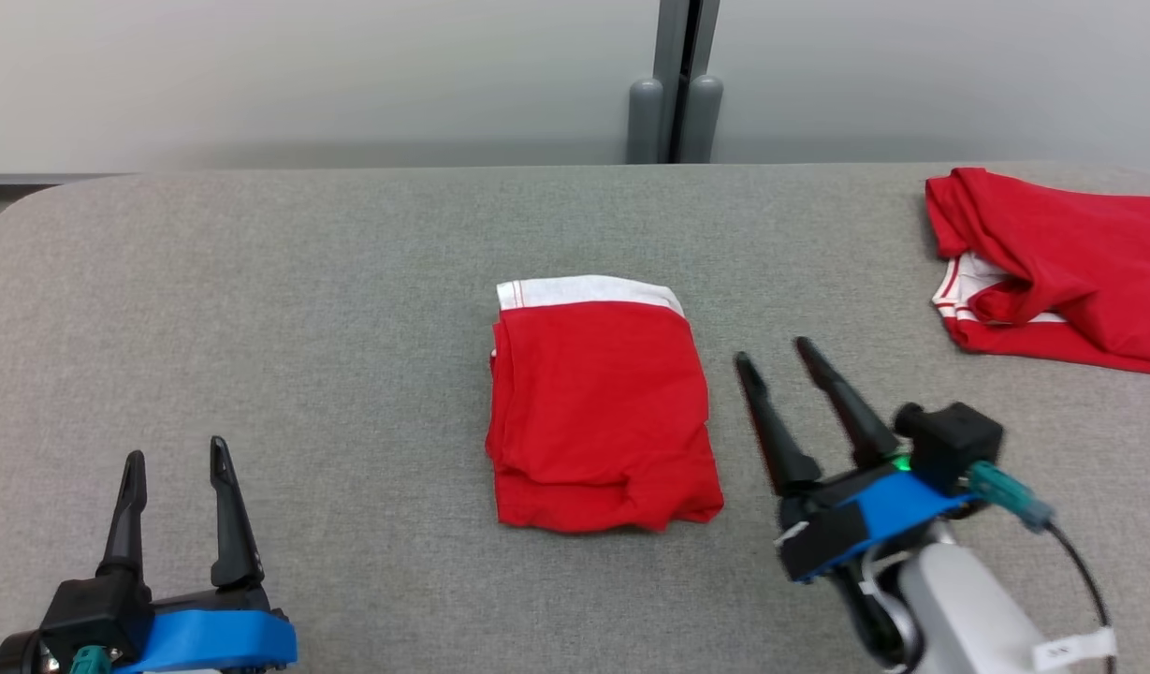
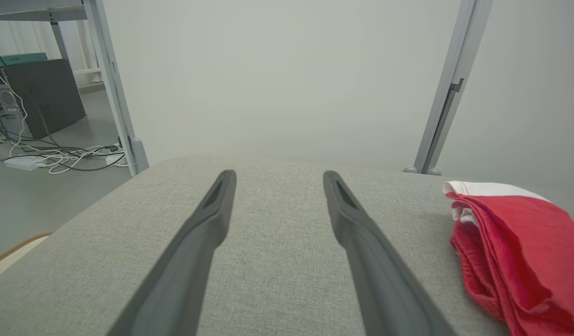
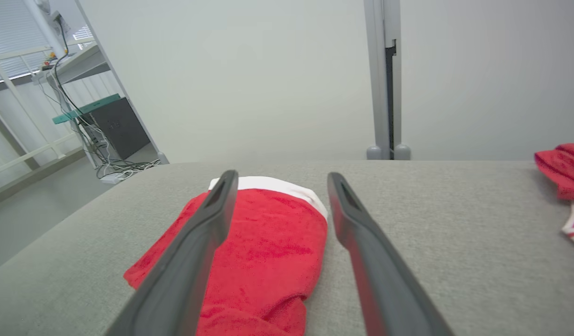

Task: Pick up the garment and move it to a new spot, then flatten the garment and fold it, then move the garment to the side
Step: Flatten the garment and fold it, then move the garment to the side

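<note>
We've got the folded red cloth garment with the white band (image 1: 601, 412) lying flat in the middle of the grey fabric-covered tabletop (image 1: 303, 281), white band along its far edge. Our right claw (image 1: 772, 351) sits just to the right of that garment, close to its right edge but clear of it. Its two long dark fingers are spread well apart and there's nothing between them. In the right wrist view, the garment lies partly behind one finger, with no cloth pinched.

Our left claw (image 1: 178, 449) is well to the left of the garment and nearer to us, fingers wide apart too, gripping nothing. We see bare tabletop between them in the left wrist view.

Well to the right of the folded garment, a second, rumpled red garment with white striped trim (image 1: 1061, 267) lies by the tabletop's edge. Beyond the folded garment, a grey upright post (image 1: 676, 84) stands against the pale wall.
</note>
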Available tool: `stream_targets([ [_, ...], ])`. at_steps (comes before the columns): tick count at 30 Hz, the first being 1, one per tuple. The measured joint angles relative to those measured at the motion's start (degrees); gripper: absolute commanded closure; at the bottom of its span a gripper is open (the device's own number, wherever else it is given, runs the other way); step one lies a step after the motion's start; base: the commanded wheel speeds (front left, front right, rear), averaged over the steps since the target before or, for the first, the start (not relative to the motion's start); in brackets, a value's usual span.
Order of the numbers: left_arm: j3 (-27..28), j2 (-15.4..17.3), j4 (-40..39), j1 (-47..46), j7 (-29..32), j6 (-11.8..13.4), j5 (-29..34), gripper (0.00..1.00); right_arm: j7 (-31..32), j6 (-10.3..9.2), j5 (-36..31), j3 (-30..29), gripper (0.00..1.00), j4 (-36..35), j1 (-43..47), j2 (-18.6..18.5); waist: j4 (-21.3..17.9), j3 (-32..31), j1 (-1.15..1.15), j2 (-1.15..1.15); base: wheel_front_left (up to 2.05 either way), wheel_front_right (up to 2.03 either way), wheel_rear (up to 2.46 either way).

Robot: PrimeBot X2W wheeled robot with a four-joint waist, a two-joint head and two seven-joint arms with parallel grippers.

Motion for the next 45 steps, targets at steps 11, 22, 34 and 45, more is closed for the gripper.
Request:
stream_targets([
  [11,-0.27,0.01,-0.11,1.21,-0.01,0.05,0.83,0.0,0.01,0.01,-9.04,-16.3,0.0,-6.79,10.59,0.18,-1.39,-2.13,0.0,0.0,0.0,0.0,0.0],
  [22,-0.88,-0.02,1.59,4.09,0.0,-0.73,1.72,0.0,0.01,0.01,-13.91,-18.24,0.0,-6.82,16.61,2.02,-0.77,-5.47,-0.01,0.0,0.0,0.0,0.0],
  [34,-2.11,-0.01,1.37,5.63,0.0,0.03,1.97,0.0,0.01,0.01,-13.86,-18.83,0.0,-4.46,17.22,2.21,0.0,-6.66,0.0,0.0,0.0,0.0,0.0],
  [45,-2.3,0.0,1.22,5.67,0.0,0.11,1.69,0.0,0.01,0.01,-13.76,-18.45,0.0,-3.48,17.22,2.22,-0.17,-6.63,0.0,0.0,0.0,0.0,0.0],
])
